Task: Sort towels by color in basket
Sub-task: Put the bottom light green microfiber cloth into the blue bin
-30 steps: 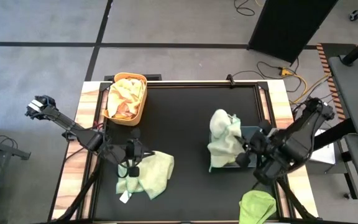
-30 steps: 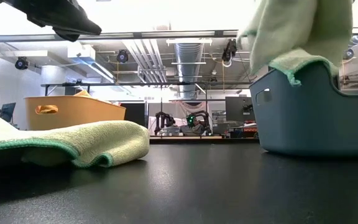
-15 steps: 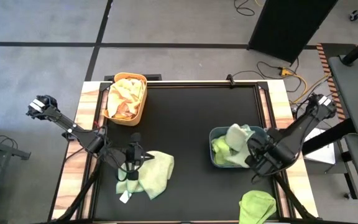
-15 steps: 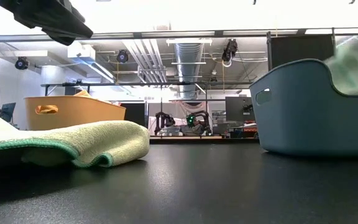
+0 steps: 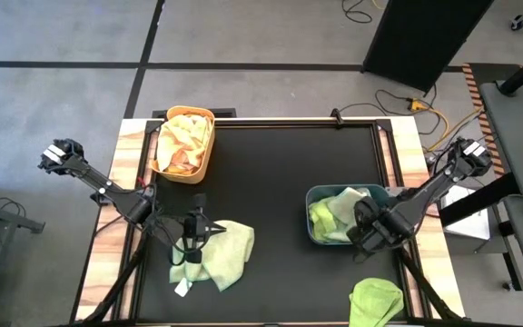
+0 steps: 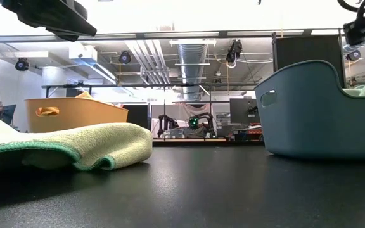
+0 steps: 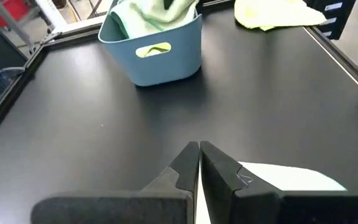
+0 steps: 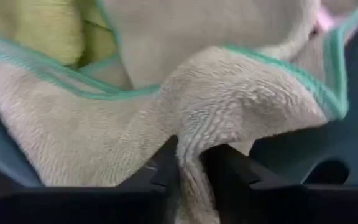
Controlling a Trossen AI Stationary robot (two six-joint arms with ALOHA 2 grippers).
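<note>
A light green towel (image 5: 216,256) lies crumpled on the near-left part of the black table, shown from the side in the low view (image 6: 75,149). My left gripper (image 5: 193,232) hangs shut over its far-left edge; in the left wrist view (image 7: 199,154) its fingertips stand before bare table, with pale cloth (image 7: 291,178) beside them. My right gripper (image 5: 361,229) is down in the blue basket (image 5: 314,229) and shut on a pale green towel (image 5: 341,205). A second green towel (image 5: 320,218) lies under it. A third (image 5: 377,300) lies at the near-right edge. My right gripper pinches a raised fold (image 8: 194,127) of the pale green towel between its two fingers (image 8: 163,168), and the teal hem runs close by. It comes from above, slanting down into the basket. The towel lies slack on the cloth inside the basket.
An orange basket (image 5: 198,168) at the far-left corner holds peach and orange towels (image 5: 184,136). The blue basket (image 6: 309,117) stands right of centre. Bare black table lies between the two baskets. Wooden rails edge the table on the left and right.
My right gripper has come down into the blue basket, carrying the pale green towel. A second ago the towel hung high over the blue basket; now it lies inside, below the rim. My left gripper and its towel have stayed put.
</note>
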